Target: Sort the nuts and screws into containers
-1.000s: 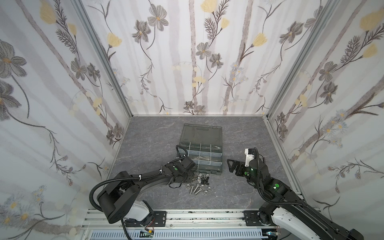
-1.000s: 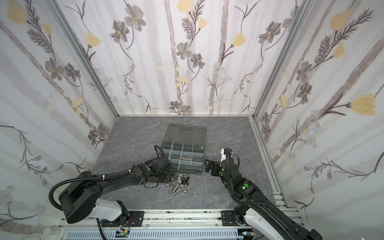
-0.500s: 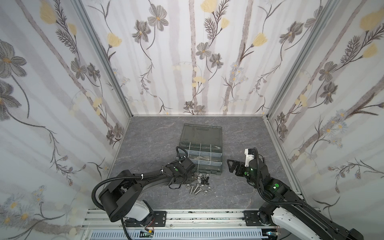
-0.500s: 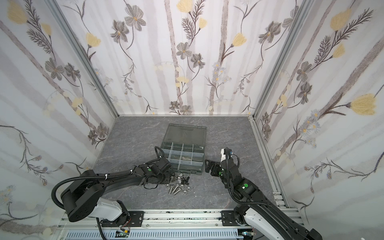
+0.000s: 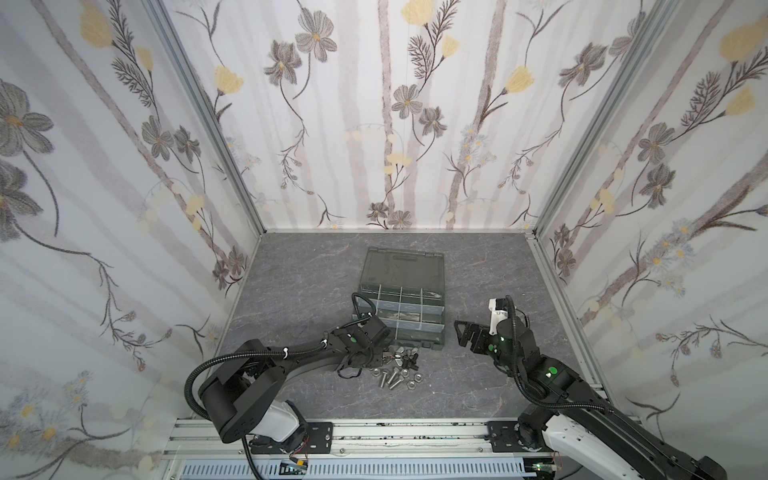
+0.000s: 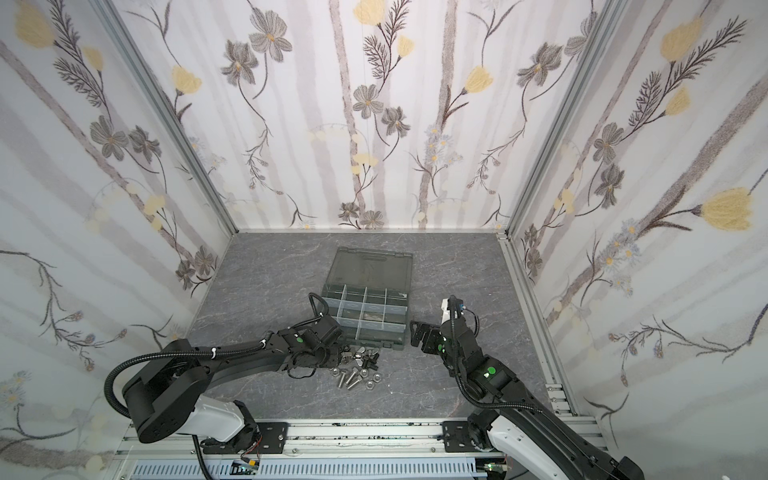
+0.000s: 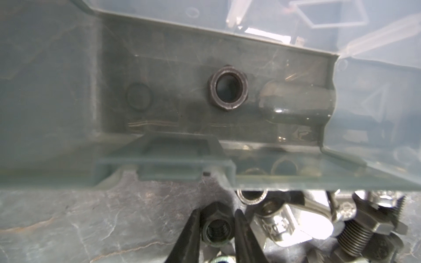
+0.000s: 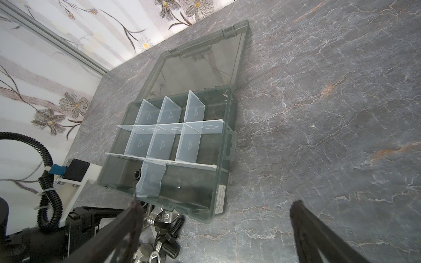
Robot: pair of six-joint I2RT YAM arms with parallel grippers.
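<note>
Silver screws and nuts lie loose on the grey marbled worktop. Just beyond, the left end effector narrowly pinches a black hex nut. The right end effector gapes wide, empty. Behind, the smoky plastic containers hold another black nut. Their side label is unreadable.

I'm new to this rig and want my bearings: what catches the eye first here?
An open case sits in the middle, lid laid back, with a lone nut in a near compartment. Before it lies a pile of screws and nuts, where the left pincer grips a black nut. The right pincer hangs wide open to the case's right.
</note>
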